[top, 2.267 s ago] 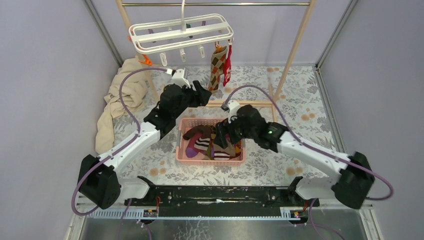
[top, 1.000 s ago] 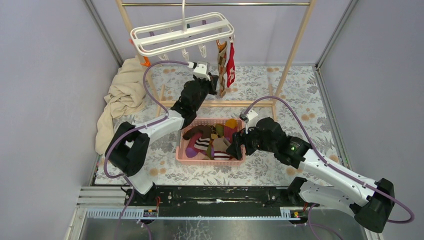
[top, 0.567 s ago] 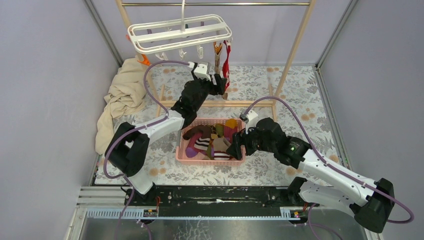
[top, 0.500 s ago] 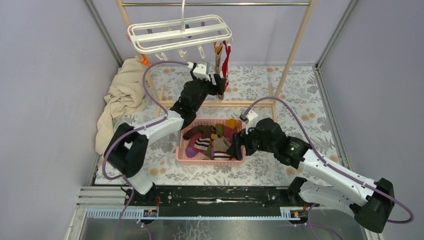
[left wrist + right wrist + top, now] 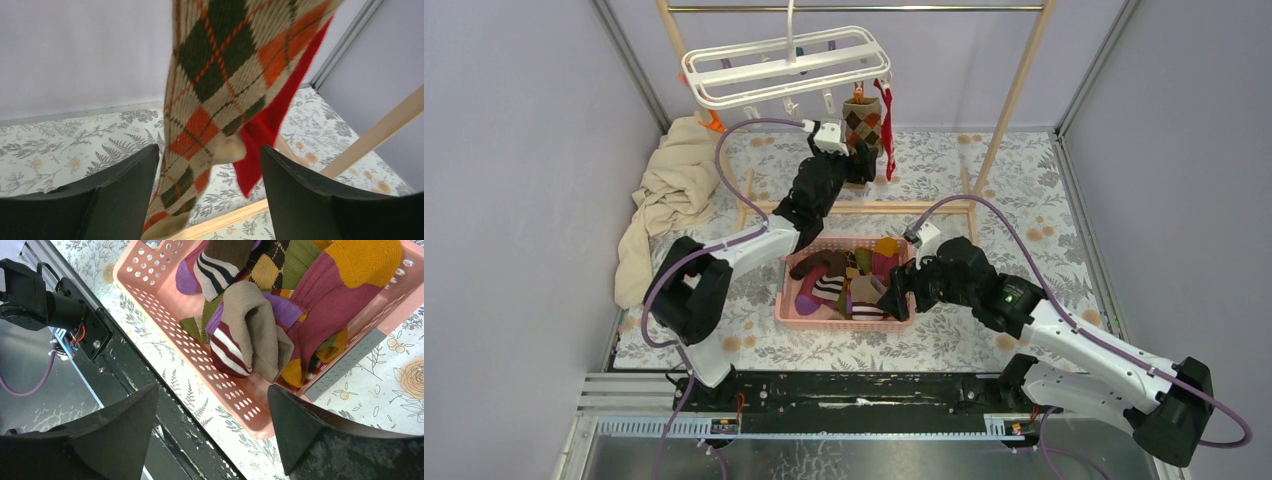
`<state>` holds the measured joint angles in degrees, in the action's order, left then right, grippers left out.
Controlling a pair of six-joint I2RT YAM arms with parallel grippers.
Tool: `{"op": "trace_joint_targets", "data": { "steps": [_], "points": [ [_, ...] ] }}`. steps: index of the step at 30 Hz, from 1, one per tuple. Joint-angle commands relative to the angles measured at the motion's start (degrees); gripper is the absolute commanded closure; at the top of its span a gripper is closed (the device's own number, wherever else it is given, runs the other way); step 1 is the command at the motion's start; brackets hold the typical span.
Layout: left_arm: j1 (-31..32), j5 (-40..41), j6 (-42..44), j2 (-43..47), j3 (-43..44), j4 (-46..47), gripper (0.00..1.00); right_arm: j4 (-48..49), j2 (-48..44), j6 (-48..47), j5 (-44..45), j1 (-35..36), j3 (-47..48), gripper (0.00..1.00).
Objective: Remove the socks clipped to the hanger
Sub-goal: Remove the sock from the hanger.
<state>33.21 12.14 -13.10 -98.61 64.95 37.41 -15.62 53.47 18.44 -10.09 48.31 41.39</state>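
The white hanger hangs by its hook from the rail. Two socks stay clipped at its right end: a brown argyle sock and a red sock. My left gripper is raised at the lower part of the argyle sock, open. In the left wrist view the argyle sock hangs down between the spread fingers of the left gripper, with the red sock behind it. My right gripper is open and empty at the front right corner of the pink basket, which holds several socks.
A beige cloth lies at the left wall. The wooden rack's posts, metal rail and floor bar frame the hanger. Empty clips, one orange, dangle from the hanger.
My left arm has moved level across to the two hanging socks. The hanger has swung and the argyle sock has turned flat to the camera. My right gripper drew back, then held still.
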Motion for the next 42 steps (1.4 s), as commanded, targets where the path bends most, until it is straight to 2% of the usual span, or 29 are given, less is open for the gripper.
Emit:
{"op": "trace_joint_targets", "data": {
  "steps": [1,2,3,7,19,26,31,35,42],
  "points": [
    [0.01,4.11,1.37,-2.13,2.61,6.86,0.31,0.81,-1.91,-0.49,0.19,-0.59,-0.57,0.13],
    [0.01,3.90,1.41,-2.62,3.26,6.96,0.42,0.63,-2.03,-0.68,0.16,-0.63,-0.67,0.13],
    [-0.03,3.44,1.46,-3.08,3.88,6.88,0.49,0.59,-2.12,-0.75,0.17,-0.67,-0.76,0.13],
    [0.02,0.73,1.01,-3.56,5.05,7.46,0.72,0.50,-2.10,-1.11,0.03,-0.85,-0.87,0.12],
    [0.43,-3.37,-0.21,3.36,-0.77,9.26,0.97,0.76,-2.49,-1.01,0.17,-1.55,-0.98,0.12],
    [1.87,-5.00,-2.19,10.30,-3.91,4.12,0.98,4.00,0.04,-0.10,-3.56,-4.60,0.85,0.13],
    [2.16,-8.16,-6.21,14.93,-5.18,-1.12,0.98,9.74,2.77,2.36,-10.95,-10.92,1.38,0.12],
    [2.29,-11.01,-10.19,16.97,-4.01,-6.75,0.98,17.84,4.79,5.12,-15.84,-14.27,1.07,0.10],
    [2.51,-14.28,-16.50,21.68,-7.16,-8.62,0.98,32.02,7.70,9.75,-20.79,-17.89,-0.39,0.03]
  ]
}}
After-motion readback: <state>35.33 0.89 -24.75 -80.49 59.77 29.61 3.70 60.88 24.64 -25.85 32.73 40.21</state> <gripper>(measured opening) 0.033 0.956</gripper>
